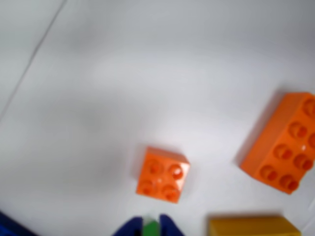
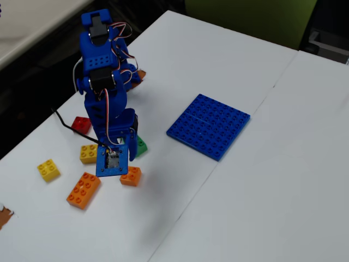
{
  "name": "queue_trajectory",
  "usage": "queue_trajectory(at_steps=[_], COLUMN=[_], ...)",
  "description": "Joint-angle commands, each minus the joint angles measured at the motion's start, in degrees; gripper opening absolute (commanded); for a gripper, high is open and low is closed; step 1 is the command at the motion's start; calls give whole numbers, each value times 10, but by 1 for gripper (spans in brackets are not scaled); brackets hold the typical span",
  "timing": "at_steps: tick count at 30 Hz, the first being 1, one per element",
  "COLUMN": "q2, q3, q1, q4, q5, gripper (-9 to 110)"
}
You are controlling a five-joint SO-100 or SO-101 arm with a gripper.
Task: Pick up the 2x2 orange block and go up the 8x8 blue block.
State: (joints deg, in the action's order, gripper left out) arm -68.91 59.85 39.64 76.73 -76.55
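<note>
The 2x2 orange block (image 1: 162, 174) (image 2: 131, 176) lies flat on the white table, studs up. In the wrist view my gripper (image 1: 150, 228) shows only as two blue fingertips at the bottom edge, just short of the block. They stand slightly apart and do not touch it. Green shows in the narrow gap between them. In the fixed view the arm leans over the block, and the gripper (image 2: 131, 139) is mostly hidden behind the camera plate. The 8x8 blue block (image 2: 209, 125) lies flat to the right, well apart from the arm.
A longer orange brick (image 1: 285, 147) (image 2: 83, 190) and a yellow brick (image 1: 253, 226) (image 2: 88, 153) lie close by. A green brick (image 2: 140, 146) sits by the gripper. A red brick (image 2: 80, 124) and a small yellow brick (image 2: 48, 170) lie near the table's left edge.
</note>
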Motion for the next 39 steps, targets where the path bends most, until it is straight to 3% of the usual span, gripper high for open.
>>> queue_trajectory(at_steps=[1, 13, 24, 29, 39], q2=[1, 26, 69, 80, 85], q3=[-29, -32, -31, -22, -18], q1=[10, 17, 35, 46, 51], q4=[-14, -40, -57, -61, -49], q5=[8, 97, 91, 74, 55], gripper=[5, 11, 14, 22, 23])
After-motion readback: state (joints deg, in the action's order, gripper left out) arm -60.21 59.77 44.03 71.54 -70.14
